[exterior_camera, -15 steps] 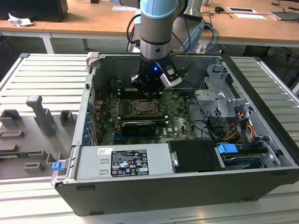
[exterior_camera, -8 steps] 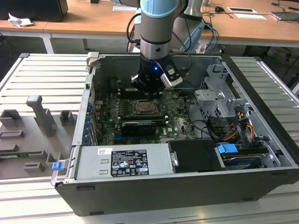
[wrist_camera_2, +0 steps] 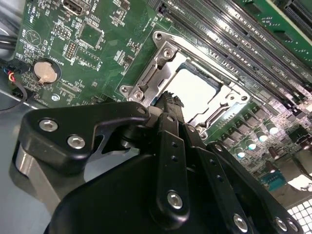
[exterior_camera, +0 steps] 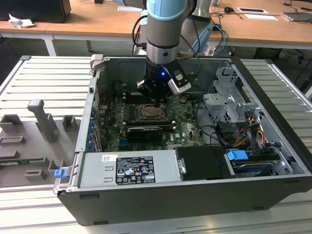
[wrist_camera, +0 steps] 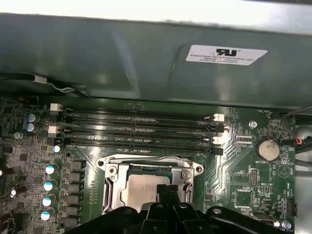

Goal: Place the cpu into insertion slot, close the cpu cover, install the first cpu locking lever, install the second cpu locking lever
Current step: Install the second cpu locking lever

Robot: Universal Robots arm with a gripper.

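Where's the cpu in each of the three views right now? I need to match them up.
Exterior view: the cpu sits mid-motherboard, directly under the gripper.
Second wrist view: bright square inside the silver cpu cover, just past the gripper.
First wrist view: pale square in the frame, beside the gripper.
Shared landmark: the long black memory slots.

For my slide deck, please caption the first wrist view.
Gripper poised over the cpu seated in its socket, cover down, memory slots beyond.
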